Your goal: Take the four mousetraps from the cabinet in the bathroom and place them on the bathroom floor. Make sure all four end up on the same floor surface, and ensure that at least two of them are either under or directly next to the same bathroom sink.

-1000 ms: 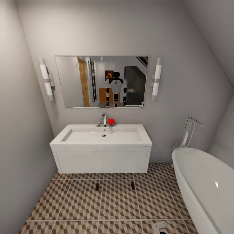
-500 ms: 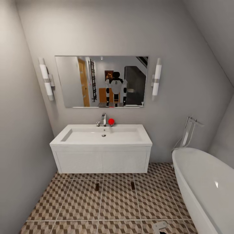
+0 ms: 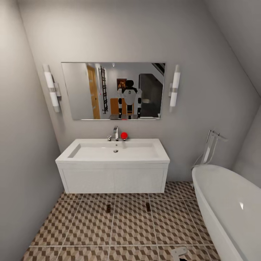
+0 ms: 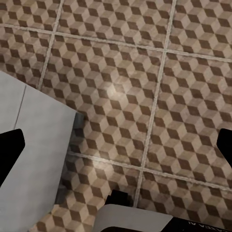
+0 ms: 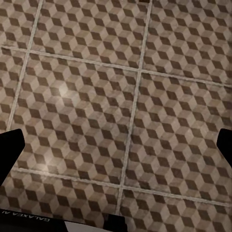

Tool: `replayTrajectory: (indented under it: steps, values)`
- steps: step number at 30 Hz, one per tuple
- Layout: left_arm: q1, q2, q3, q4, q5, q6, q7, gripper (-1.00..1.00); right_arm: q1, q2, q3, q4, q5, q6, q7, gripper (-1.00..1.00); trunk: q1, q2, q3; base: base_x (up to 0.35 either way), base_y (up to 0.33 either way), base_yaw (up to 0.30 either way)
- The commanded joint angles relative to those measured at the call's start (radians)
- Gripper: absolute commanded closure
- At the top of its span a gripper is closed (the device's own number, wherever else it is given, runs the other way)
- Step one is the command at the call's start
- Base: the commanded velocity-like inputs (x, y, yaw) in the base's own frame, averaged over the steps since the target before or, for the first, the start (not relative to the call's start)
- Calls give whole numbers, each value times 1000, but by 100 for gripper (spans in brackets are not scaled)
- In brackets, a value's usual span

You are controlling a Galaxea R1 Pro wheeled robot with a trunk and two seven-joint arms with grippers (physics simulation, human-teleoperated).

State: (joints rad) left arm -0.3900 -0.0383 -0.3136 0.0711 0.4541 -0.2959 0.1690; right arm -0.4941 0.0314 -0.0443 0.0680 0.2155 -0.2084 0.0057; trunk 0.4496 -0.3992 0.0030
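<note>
Two small flat mousetraps, dark and hard to make out from here, lie on the bathroom floor (image 3: 90, 228) just in front of the sink: one (image 3: 108, 208) toward its left, the other (image 3: 148, 206) toward its right. The white sink (image 3: 113, 152) tops a wall-hung vanity. In the mirror (image 3: 79, 90) I see my own reflection with the orange-brown cabinet (image 3: 115, 106) behind it. My left gripper (image 4: 116, 147) is open over cube-pattern tiles with nothing between its fingers. My right gripper (image 5: 116, 145) is open over the same tiles, also holding nothing.
A white bathtub (image 3: 232, 210) with a chrome tap (image 3: 212, 145) takes up the right side. A faucet (image 3: 116, 133) and a red ball (image 3: 124, 135) stand on the sink's back edge. Grey walls close in at the left. A pale panel (image 4: 29, 145) lies beside my left gripper.
</note>
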Motion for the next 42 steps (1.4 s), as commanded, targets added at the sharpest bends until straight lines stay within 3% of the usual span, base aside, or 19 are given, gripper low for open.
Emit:
replayTrajectory:
  steps: [1,32,42]
  values:
    - [-1,-1,-8,4,6,-6,1,-100,-1,0,-5,4,5,-7,0,-100,0,-1,0,0,0,0]
    - [-1,0,-7,4,6,-6,1,-100,-1,-7,-3,4,7,-11,-39,-100,0,-1,0,0,0,-2]
    - [-1,1,-7,4,6,-6,1,-100,-1,-7,-4,4,7,-11,-39,-100,0,-1,0,0,0,-189]
